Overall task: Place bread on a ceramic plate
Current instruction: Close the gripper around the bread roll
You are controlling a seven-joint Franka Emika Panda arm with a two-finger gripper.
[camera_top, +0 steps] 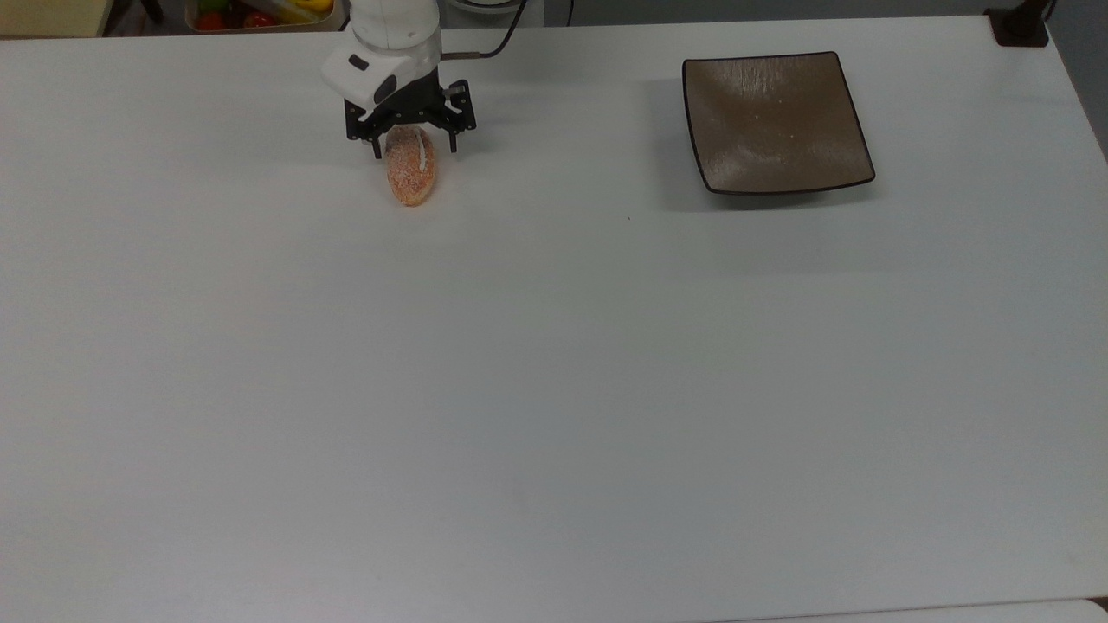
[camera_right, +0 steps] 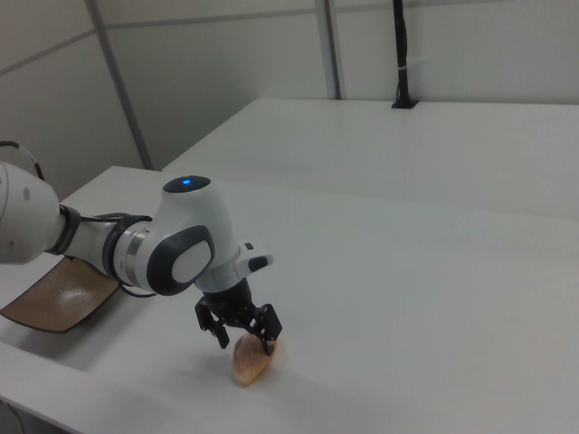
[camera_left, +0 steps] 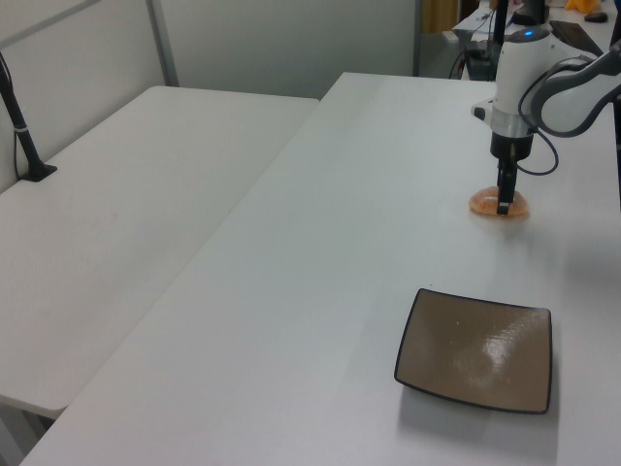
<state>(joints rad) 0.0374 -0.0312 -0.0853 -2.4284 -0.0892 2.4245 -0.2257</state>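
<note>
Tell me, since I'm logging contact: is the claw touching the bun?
Apart. The top view shows the open claw straddling the bun, with white table visible between each finger and the bun.
</note>
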